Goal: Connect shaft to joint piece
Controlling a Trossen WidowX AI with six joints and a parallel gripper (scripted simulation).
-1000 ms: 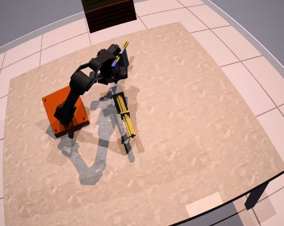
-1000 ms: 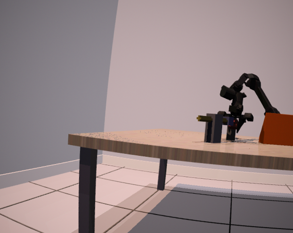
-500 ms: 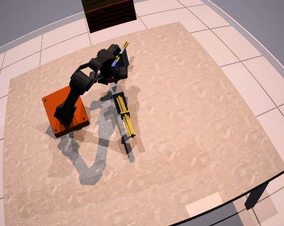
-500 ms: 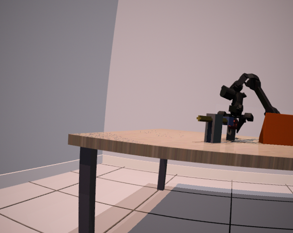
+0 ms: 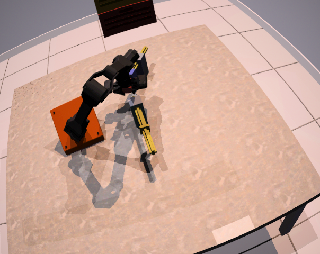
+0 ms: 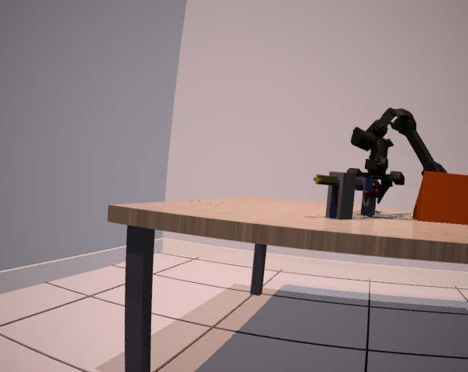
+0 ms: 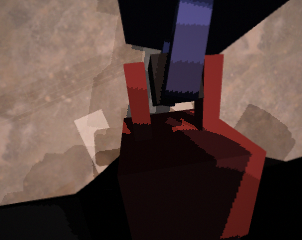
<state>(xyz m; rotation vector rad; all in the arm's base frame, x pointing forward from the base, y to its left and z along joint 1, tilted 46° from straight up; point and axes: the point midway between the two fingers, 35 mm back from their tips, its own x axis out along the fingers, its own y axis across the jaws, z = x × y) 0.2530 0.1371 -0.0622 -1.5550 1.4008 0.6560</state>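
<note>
We are holding the dark red, square-sided joint piece between the black fingers, which are standing partly apart and closed on it. The piece is sitting above the table, between the two blocks, and its two upright red prongs are flanking a blue end piece. We cannot tell whether its opening is pointing exactly along the second shaft.

Behind the blue end, the yellow ribbed fixed shaft is running through the tall grey block and jutting out its far side. On the other side of the joint piece, the dark grey second block is carrying the long yellow ribbed second shaft, whose outer length is reaching away from the joint at an angle to the fixed one.

Our black jointed arm is arching over from the orange base. A dark slatted cabinet is standing beyond the table.
</note>
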